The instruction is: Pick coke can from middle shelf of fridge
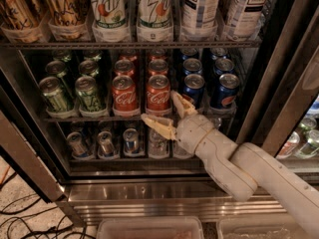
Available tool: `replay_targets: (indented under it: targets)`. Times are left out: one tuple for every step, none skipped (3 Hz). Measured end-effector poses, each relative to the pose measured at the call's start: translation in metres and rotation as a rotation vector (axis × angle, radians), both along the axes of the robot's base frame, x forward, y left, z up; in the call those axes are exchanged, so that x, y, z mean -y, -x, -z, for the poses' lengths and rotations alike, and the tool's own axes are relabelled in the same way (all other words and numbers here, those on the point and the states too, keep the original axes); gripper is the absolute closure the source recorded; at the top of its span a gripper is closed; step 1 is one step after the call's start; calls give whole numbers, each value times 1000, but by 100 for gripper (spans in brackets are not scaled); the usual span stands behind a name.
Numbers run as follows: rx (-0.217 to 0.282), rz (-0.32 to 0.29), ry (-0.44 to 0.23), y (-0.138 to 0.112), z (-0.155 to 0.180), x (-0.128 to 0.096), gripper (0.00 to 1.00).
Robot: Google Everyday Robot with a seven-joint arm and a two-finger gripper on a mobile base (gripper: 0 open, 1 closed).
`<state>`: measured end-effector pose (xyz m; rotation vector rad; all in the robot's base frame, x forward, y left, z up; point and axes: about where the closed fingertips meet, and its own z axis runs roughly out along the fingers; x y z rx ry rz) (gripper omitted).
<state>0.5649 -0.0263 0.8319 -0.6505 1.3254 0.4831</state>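
The fridge [149, 195] has a brushed steel frame and a dark inside, and it stands on a pale speckled floor [15, 193] where loose cables [20, 215] trail at the lower left. Two clear plastic bins [149, 228] sit at the bottom edge in front of it. The top rack holds tall cans [155, 9], and the lowest rack holds small cans [105, 143] seen from above. Between them runs the middle shelf [99, 118], a thin wire rack with a flat front rail. It carries rows of cans in clear trays: green cans [89, 93] on the left, red ones in the middle and blue cans [224, 91] on the right. The coke can [158, 93] stands upright at the front of the right-hand red row. It is red with white script and a silver top, and a second red can [124, 94] like it is just beside it on the left. A white arm [249, 173] reaches in from the lower right. Its hand [168, 114] is released and holds nothing, with its tan fingers spread wide. It sits at the front rail, just below and to the right of the coke can. One finger points up beside the can's right edge, and the other points left under the rail.
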Motion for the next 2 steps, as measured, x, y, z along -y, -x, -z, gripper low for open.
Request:
replay_targets:
  targets:
    - [7, 5, -20, -11, -5, 3, 27]
    - [1, 5, -30, -23, -7, 3, 27]
